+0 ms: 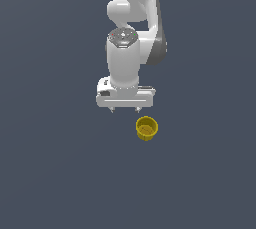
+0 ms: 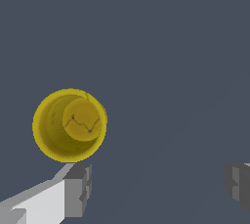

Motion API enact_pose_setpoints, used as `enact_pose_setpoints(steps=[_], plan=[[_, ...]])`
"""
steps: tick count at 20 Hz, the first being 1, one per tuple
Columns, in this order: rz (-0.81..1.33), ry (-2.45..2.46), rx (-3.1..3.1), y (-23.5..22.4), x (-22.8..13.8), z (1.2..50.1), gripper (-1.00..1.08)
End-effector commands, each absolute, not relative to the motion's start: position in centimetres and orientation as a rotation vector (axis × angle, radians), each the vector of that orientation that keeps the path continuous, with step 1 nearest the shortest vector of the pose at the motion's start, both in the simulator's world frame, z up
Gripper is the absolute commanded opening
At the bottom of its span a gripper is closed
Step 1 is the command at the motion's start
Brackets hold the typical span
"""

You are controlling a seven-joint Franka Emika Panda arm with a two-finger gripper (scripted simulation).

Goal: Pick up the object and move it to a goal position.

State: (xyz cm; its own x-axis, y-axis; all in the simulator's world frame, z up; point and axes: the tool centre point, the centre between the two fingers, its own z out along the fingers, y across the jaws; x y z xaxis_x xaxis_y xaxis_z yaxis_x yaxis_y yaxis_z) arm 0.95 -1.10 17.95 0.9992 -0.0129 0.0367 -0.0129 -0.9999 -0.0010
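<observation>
Exterior view shows a big dark grey tabletop (image 1: 50, 173) that fills the whole picture. Over it hangs the white robot arm (image 1: 131, 48), which reaches in from the top of the picture and points down. At the end of the arm is the claw (image 1: 125, 109). It is wide open, and its two small fingertips stick down with a big gap between them. It holds nothing.

The yellow cup (image 1: 146, 128) is the smallest thing here. It sits on the tabletop, open side up, with a round rim and sides that get narrower toward the bottom. In the exterior view it is just below the claw and a bit toward the exterior view's right. The claw is not touching it.

In the wrist view, the yellow cup (image 2: 69, 125) sits just past one grey finger (image 2: 78, 189), not in the middle of the gap. The other finger (image 2: 238, 184) is well apart from it.

I think the claw is not lined up yet. If it goes straight down from here, that near finger could land on the rim and tip the cup or push it away. If it shuts off to one side, it could miss or pinch only the edge, and the cup could slip out when lifted. The claw should slide over so the cup sits in the gap first.
</observation>
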Motion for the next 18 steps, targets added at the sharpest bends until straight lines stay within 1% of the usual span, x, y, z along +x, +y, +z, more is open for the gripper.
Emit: enact_pose_setpoints(steps=[1,12,18], plan=[[-0.058,0.020,-3.140,-1.1,1.0,18.0,0.28],[-0.052,-0.035,-3.145,-0.5,0.9,17.3,0.28],[-0.057,-0.012,-3.102,0.4,1.1,15.9,0.28]])
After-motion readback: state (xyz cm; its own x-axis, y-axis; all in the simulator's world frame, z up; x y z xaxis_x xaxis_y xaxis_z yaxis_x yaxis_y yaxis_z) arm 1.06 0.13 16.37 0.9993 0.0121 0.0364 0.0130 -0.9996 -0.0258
